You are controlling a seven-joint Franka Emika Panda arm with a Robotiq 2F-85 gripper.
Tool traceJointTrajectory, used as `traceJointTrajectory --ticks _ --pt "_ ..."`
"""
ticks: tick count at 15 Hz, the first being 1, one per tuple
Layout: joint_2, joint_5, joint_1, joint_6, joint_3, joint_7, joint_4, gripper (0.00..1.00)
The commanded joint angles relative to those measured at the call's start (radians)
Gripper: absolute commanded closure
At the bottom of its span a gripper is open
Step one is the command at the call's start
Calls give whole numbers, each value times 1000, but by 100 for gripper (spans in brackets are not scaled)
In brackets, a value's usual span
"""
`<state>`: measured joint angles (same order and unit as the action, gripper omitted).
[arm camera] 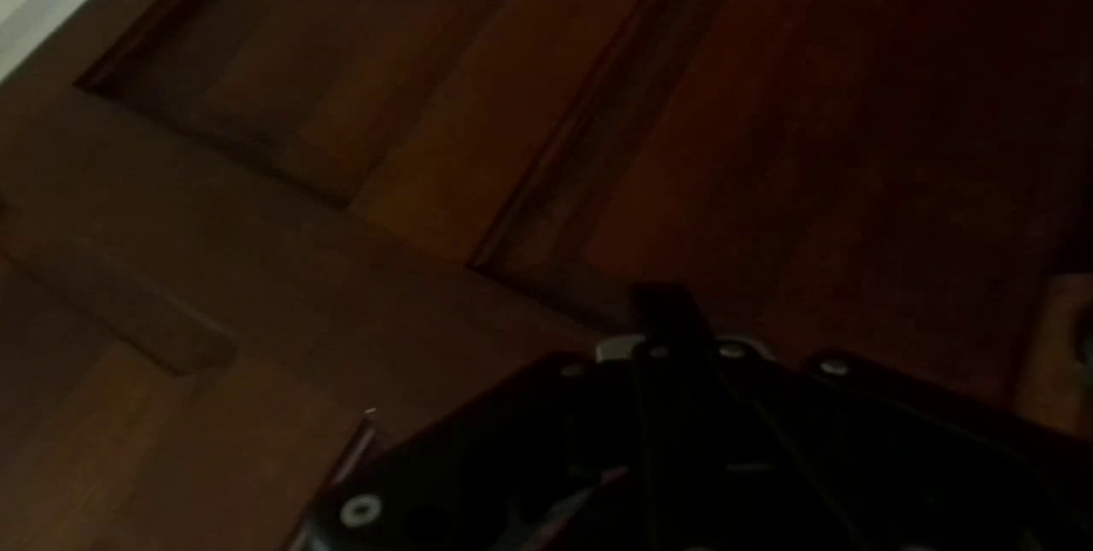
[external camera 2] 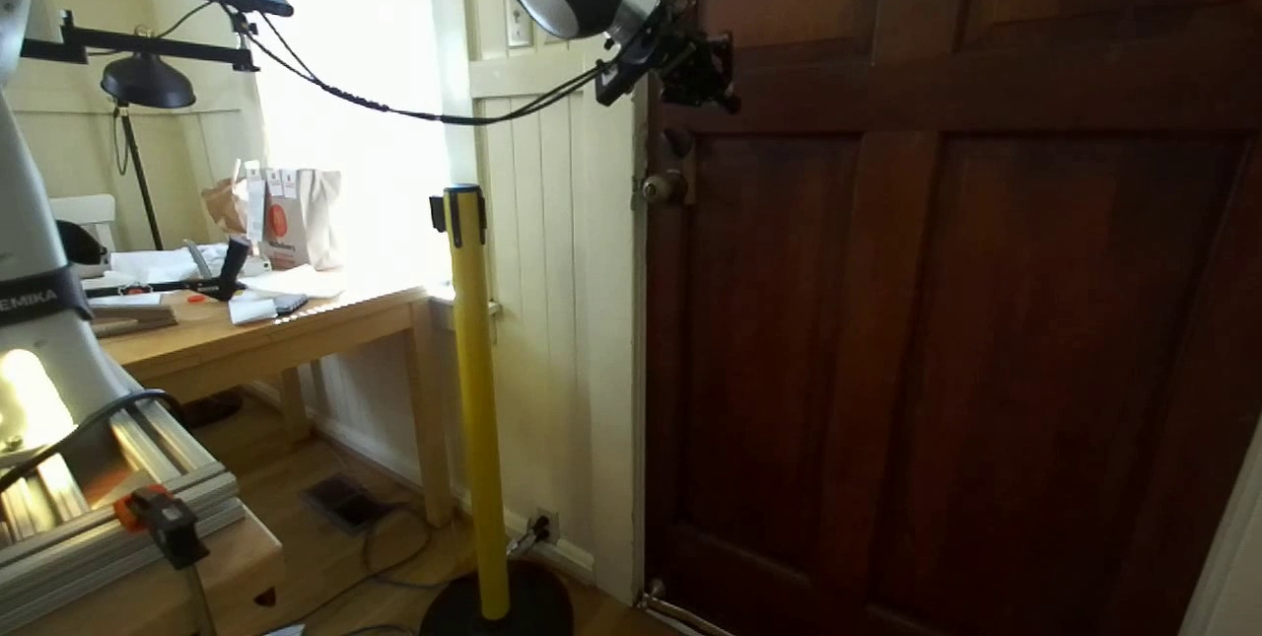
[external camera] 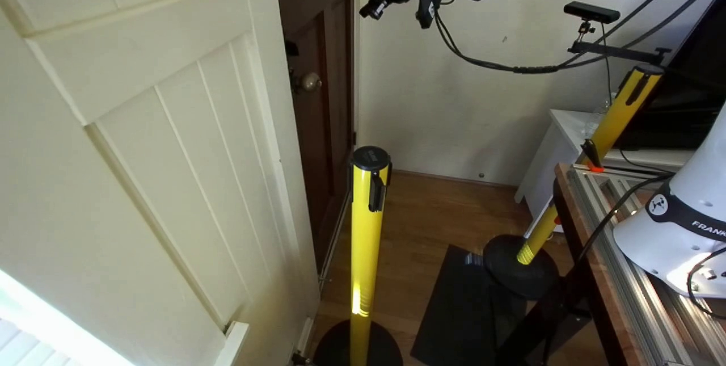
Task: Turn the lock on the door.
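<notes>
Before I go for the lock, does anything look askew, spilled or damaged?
Nothing looks spilled or damaged. Only the wrist view looks askew: the door runs slantwise across it, so the gripper seems rolled relative to the door. That view is dark, so small flaws could be missed.

In an exterior view I see the lock [external camera 2: 676,141], a small dark fitting, too dim for me to tell whether turned, set at about ten o'clock on the upright, panelled, dark-brown door [external camera 2: 902,340]
</notes>
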<state>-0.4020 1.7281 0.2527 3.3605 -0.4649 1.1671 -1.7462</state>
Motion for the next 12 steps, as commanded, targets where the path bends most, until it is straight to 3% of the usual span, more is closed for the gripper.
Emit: traceJointTrajectory --ticks 1,4,8,12 --pt "29 30 -30 132 -4 -25 -115 100" --pt "11 171 -100 212 -31 60 -125 100" --pt "23 348 -253 221 -124 200 -91 100" --pt "60 348 -349 176 -148 216 -63 100"
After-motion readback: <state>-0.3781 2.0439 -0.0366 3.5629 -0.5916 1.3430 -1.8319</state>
